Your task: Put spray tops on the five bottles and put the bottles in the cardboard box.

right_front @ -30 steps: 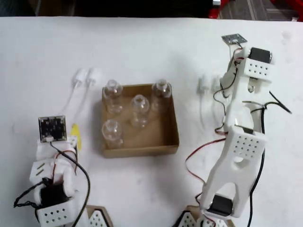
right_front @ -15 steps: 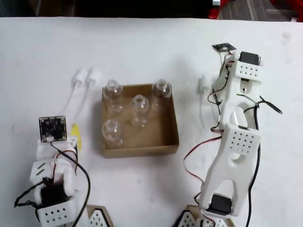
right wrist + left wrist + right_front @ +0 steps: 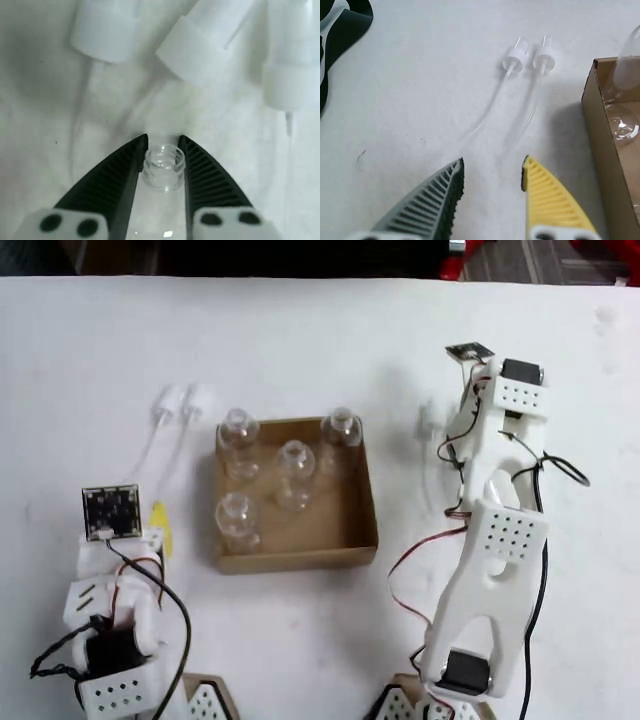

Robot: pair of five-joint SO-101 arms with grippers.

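The cardboard box (image 3: 355, 537) stands mid-table with several clear bottles in it, such as one (image 3: 295, 462) at its middle. My right gripper (image 3: 162, 140) is shut on the neck of another clear bottle (image 3: 163, 162), just short of three white spray tops (image 3: 200, 45). The high view has these spray tops (image 3: 430, 420) right of the box, beside the right arm (image 3: 500, 540). My left gripper (image 3: 492, 162) is open with nothing in it, a short way from two more spray tops (image 3: 515, 55) with long tubes. That left gripper (image 3: 152, 525) sits left of the box.
The box wall (image 3: 600, 125) and a bottle (image 3: 622, 115) inside it lie beside the left gripper's path. Red and black cables (image 3: 420, 560) trail from the right arm over the white table (image 3: 300, 330). A dark cloth (image 3: 345, 25) lies at one corner.
The right arm's wrist has shifted left toward the spray tops beside the box, with the bottle in its gripper. The left arm has not moved.
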